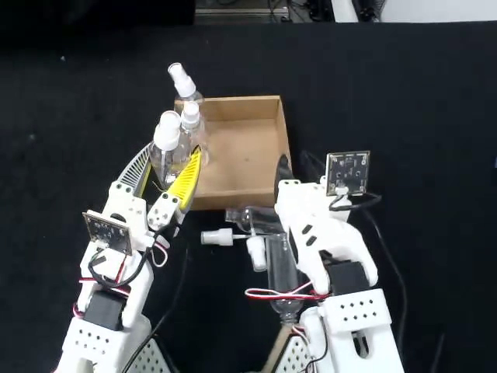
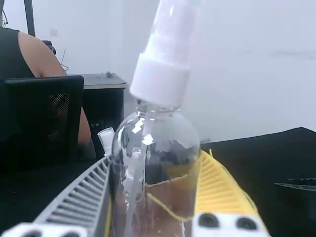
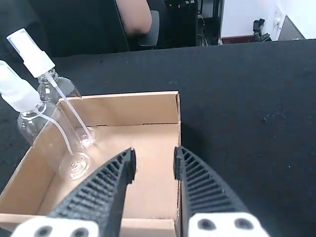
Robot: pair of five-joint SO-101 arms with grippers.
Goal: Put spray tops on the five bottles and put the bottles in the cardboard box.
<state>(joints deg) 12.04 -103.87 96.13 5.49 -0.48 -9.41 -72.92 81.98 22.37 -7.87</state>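
no words, numbers or signs can be read anywhere. the clear bottle (image 2: 155, 163) seen close up has bare glass and a plain white spray top (image 2: 165, 64). the cardboard box (image 1: 241, 159) is plain brown wherever it shows. the circuit board (image 1: 348, 172) on an arm carries marks too small to make out.
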